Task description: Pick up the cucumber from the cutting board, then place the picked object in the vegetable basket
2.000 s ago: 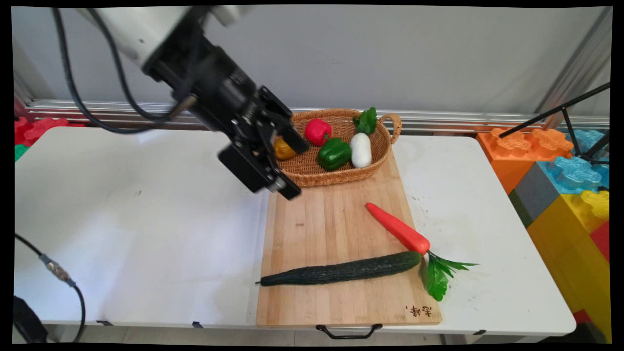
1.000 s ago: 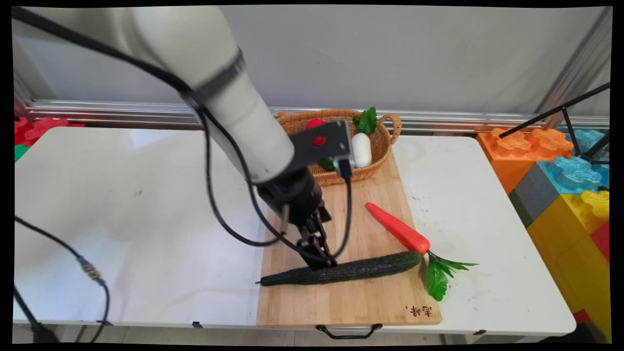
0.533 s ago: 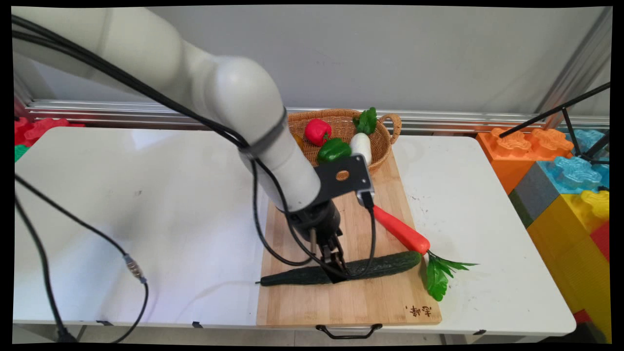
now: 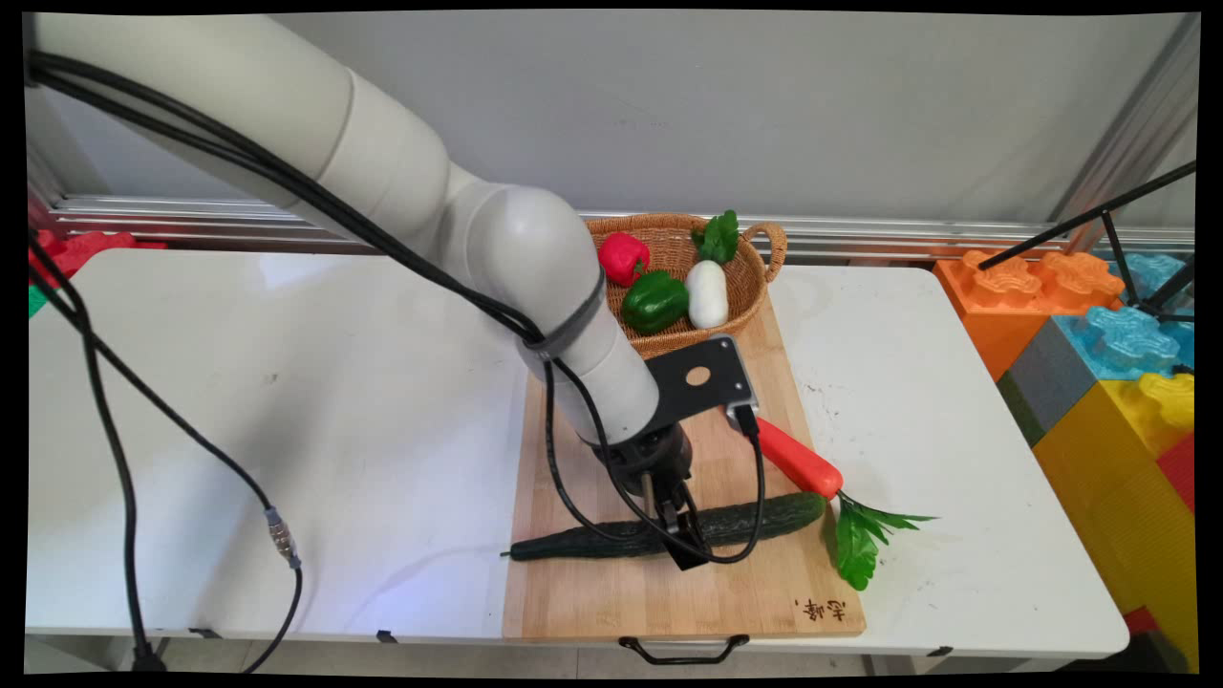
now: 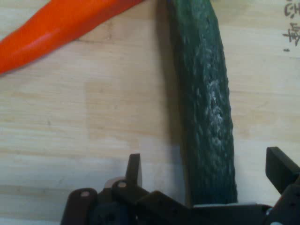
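Observation:
A long dark green cucumber [image 4: 764, 517] lies across the near part of a wooden cutting board [image 4: 669, 602]. My gripper [image 4: 684, 537] is down at the cucumber's middle, pointing at the board. In the hand view the gripper [image 5: 206, 168] is open and the cucumber [image 5: 206, 93] runs between its two fingers [image 5: 134, 167], with a gap on each side. An orange carrot [image 4: 799, 462] with green leaves lies just beyond the cucumber's right end; in the hand view the carrot [image 5: 51, 23] is at the upper left.
A wicker basket [image 4: 760, 277] at the board's far end holds a red pepper [image 4: 623, 258], a green pepper [image 4: 655, 300] and a white radish [image 4: 708, 292]. Big coloured blocks [image 4: 1099, 363] stand off the table's right edge. Black cables [image 4: 124, 449] hang at the left.
The arm has swung from beside the basket down to the cucumber, then slid a little right along it and lower. Its fingers now straddle the cucumber. Nothing else has moved.

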Available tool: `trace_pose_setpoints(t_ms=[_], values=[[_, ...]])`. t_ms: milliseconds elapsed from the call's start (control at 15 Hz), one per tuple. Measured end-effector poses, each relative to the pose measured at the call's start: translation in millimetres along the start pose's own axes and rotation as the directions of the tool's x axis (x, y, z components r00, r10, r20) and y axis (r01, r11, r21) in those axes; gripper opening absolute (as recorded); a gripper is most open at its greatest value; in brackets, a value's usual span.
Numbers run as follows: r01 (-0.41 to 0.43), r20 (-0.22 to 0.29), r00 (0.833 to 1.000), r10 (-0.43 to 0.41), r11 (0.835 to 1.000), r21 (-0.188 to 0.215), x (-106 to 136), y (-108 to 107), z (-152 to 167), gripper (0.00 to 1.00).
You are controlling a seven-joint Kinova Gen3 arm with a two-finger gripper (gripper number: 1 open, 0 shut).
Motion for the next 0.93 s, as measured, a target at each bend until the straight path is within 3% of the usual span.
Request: trace_pose_setpoints(t_ms=[267,333,667,933], values=[[-0.01,-0.008,1.0,0.01,1.0,0.003,1.9,0.6,12.7,1.0],[-0.015,-0.011,1.0,0.015,1.0,0.002,2.5,1.2,15.0,0.0],[-0.015,-0.026,1.0,0.015,1.0,-0.008,6.9,4.0,18.1,0.0],[-0.011,-0.044,0.999,0.01,0.999,-0.034,10.5,1.5,-6.6,0.0]])
